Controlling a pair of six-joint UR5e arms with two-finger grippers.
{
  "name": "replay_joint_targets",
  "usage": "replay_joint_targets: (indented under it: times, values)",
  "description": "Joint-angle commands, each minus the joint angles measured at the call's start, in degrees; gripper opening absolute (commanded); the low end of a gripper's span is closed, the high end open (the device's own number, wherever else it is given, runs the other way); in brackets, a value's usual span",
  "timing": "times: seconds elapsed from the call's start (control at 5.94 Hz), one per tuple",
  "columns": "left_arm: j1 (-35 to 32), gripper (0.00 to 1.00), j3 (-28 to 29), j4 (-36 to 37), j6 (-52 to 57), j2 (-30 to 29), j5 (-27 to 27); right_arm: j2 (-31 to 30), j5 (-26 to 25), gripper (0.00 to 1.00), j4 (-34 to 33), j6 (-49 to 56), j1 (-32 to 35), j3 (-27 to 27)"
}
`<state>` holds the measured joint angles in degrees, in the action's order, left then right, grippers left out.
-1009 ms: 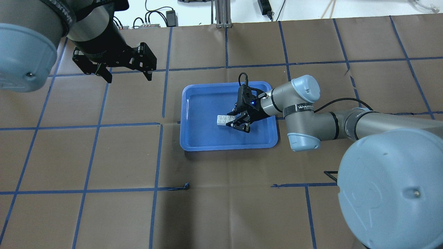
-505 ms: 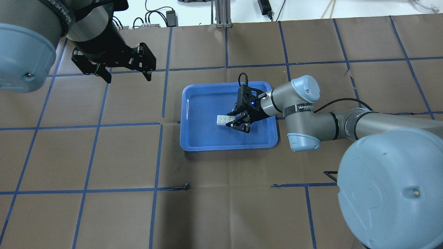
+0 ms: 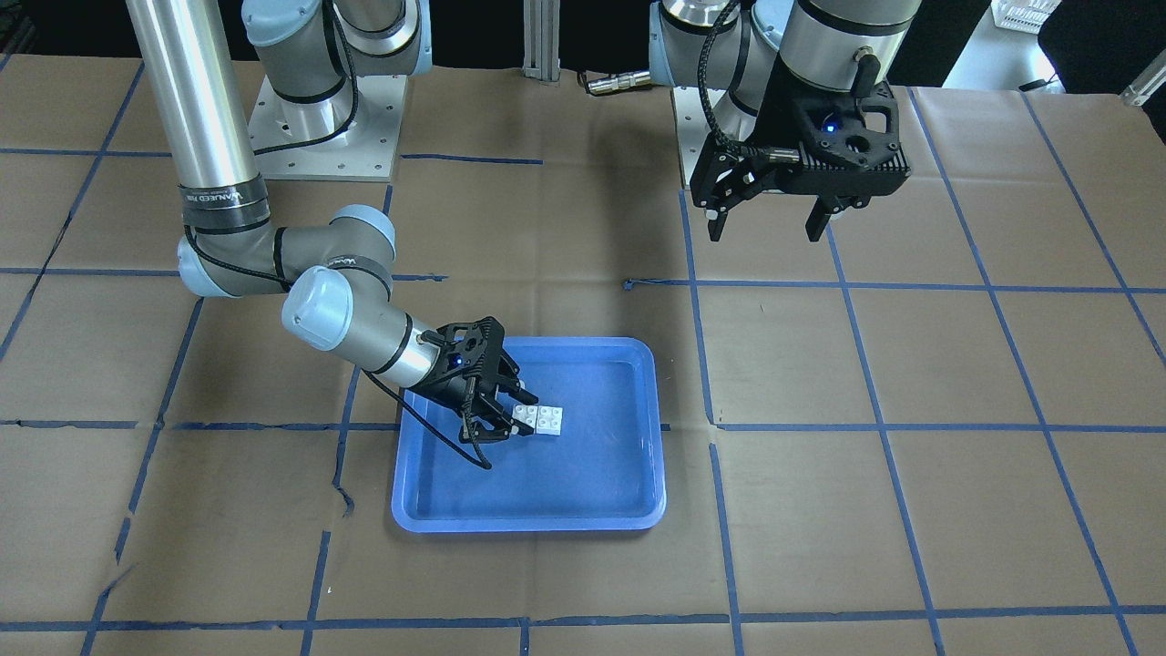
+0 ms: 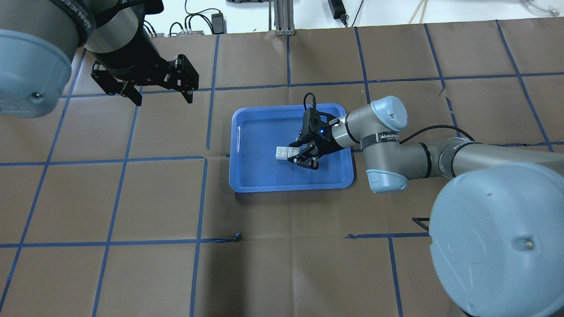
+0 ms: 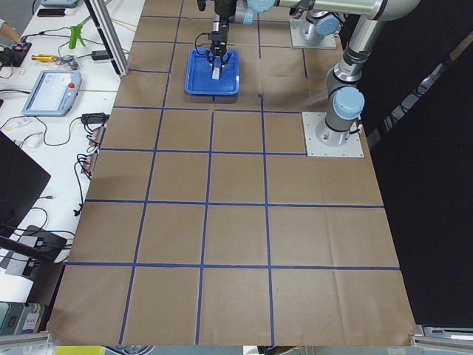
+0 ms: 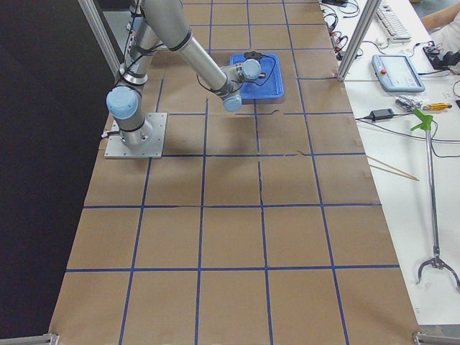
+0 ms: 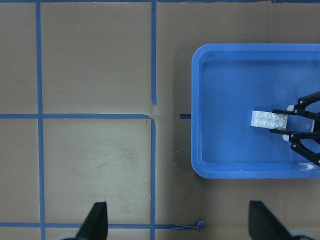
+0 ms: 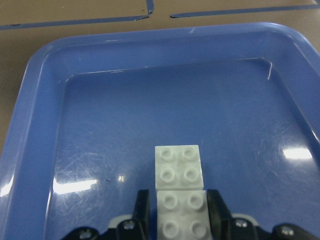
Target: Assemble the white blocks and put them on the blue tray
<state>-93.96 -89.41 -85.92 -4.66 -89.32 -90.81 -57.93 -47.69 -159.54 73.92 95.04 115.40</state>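
The two white blocks (image 4: 283, 152) lie end to end inside the blue tray (image 4: 264, 182), near its middle. My right gripper (image 4: 293, 152) reaches into the tray from the right. In the right wrist view its fingers (image 8: 143, 210) hug the sides of the nearer block, and the farther block (image 8: 177, 162) sticks out ahead over the tray floor (image 8: 100, 125). The front view shows the same grip (image 3: 521, 419) on the blocks (image 3: 547, 420). My left gripper (image 4: 165, 102) hangs open and empty high over the far left of the table.
The table is brown paper with a grid of blue tape (image 4: 207, 132). A loose tape scrap (image 4: 238, 237) lies in front of the tray. In the left wrist view the tray (image 7: 220, 75) sits at the right. A bench with tools (image 5: 52, 89) runs along one side of the table.
The right gripper and the blocks have stayed in place inside the tray. The left arm has not moved.
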Motion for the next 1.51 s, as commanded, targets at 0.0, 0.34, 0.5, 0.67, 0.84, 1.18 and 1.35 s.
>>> replay_joint_targets:
  times: [0.0,0.34,0.5,0.67,0.84,1.18,1.35]
  values:
    - [0.0,0.99,0.0,0.1,0.0,0.0,0.0,0.0,0.1,0.62,0.0,-0.2,0.0,0.0]
    - [0.0,0.99,0.0,0.1,0.0,-0.1,0.0,-0.3,0.0,1.00,0.0,-3.1,0.0,-0.1]
    - [0.0,0.99,0.0,0.1,0.0,-0.1,0.0,-1.1,-1.0,1.00,0.2,-5.5,-0.1,-1.2]
    - [0.0,0.99,0.0,0.1,0.0,-0.1,0.0,-2.6,-2.9,1.00,1.2,-6.7,-0.3,-2.6]
    - [0.0,0.99,0.0,0.1,0.0,0.0,0.0,-5.2,-6.9,1.00,5.6,-10.0,-0.6,-4.2]
    - [0.0,0.99,0.0,0.1,0.0,0.0,0.0,-14.0,-18.9,1.00,24.1,-23.4,-1.6,-9.1]
    - [0.0,0.99,0.0,0.1,0.0,0.0,0.0,-18.1,-23.5,1.00,33.8,-35.7,-2.1,-11.5]
